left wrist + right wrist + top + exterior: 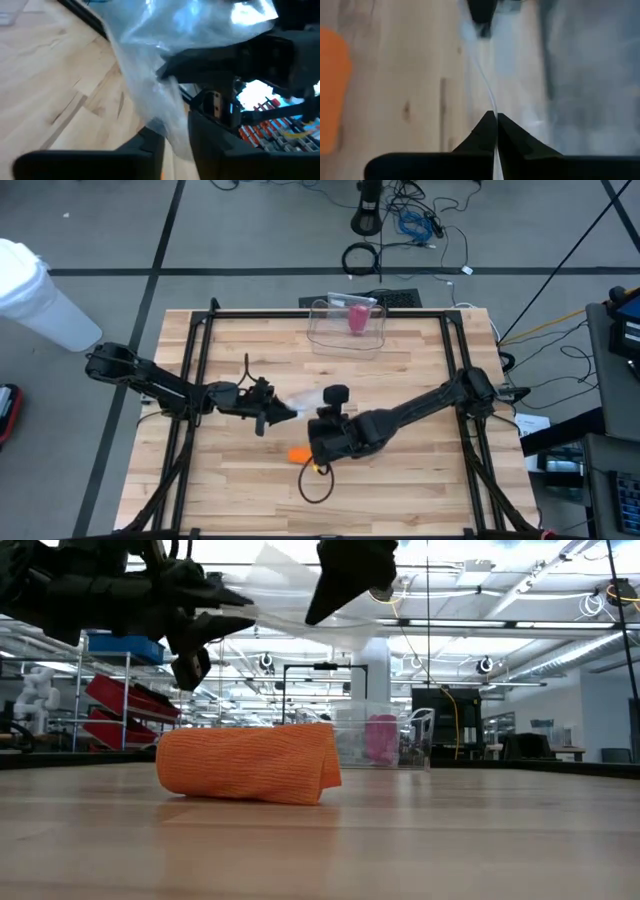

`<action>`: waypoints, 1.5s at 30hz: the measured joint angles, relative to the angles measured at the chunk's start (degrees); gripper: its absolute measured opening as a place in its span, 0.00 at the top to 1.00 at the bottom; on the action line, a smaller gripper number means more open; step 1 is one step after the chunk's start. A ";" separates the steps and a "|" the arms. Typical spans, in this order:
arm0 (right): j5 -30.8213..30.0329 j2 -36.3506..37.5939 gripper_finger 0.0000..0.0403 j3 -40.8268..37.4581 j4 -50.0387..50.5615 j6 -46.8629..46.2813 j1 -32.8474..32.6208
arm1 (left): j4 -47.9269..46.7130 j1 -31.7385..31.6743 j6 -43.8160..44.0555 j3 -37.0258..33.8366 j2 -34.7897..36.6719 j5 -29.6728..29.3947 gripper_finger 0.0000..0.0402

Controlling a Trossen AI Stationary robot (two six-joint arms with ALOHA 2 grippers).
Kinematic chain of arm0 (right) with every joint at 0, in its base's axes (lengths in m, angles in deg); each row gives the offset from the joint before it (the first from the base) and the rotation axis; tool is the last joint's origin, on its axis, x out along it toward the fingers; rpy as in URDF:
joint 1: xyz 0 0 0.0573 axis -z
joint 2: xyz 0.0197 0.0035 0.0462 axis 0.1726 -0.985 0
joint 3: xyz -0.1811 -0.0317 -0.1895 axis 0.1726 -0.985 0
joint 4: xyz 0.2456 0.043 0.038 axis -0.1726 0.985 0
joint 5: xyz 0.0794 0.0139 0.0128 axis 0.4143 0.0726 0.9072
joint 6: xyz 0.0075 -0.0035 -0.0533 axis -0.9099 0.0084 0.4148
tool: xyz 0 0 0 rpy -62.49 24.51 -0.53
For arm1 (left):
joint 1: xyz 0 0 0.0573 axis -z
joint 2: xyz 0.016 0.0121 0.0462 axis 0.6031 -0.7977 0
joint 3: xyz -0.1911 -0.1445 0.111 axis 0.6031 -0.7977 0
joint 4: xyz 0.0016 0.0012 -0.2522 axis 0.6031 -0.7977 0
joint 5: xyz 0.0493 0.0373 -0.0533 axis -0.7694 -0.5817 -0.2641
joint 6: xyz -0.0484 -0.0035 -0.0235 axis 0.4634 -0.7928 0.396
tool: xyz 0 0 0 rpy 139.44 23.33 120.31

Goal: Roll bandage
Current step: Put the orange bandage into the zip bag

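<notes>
Right gripper point(495, 116) clenched on a clear bag point(300, 397) raised off the table point(420, 480), left gripper point(283, 414) at the bag's other end with grip hidden behind plastic, orange bandage point(250, 763) lying rolled below both, its end unclear.

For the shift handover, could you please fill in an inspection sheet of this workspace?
Surface: wooden table, black frame rails along its sides.
Job's things: orange bandage roll lying on the table; clear plastic wrapper held in the air between both grippers.
Clutter: clear bin holding a pink item, at the far edge.
Grippers: left gripper at the wrapper; right gripper shut on the wrapper.
Cables: black loop on the right arm; cables on the floor beyond.
Surroundings: white container on the floor.
</notes>
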 joint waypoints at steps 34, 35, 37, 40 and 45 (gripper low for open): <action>29.30 0.14 1.00 2.14 3.23 -4.26 8.46 | -6.72 -2.14 -37.51 2.98 6.34 4.59 0.52; 29.69 0.14 1.00 2.14 2.81 -3.90 8.69 | -6.72 -2.15 -37.86 4.04 5.00 4.34 0.52; 29.69 0.14 1.00 2.14 2.62 -3.59 8.75 | -7.00 -2.19 -38.61 5.90 2.00 4.18 0.52; 28.96 0.14 1.00 2.12 2.48 -2.95 8.85 | -7.10 -2.19 -39.26 8.47 -1.70 3.99 0.52; 28.92 0.14 1.00 2.12 2.02 -3.39 8.87 | -13.63 -2.19 -39.33 11.89 -5.19 2.98 0.52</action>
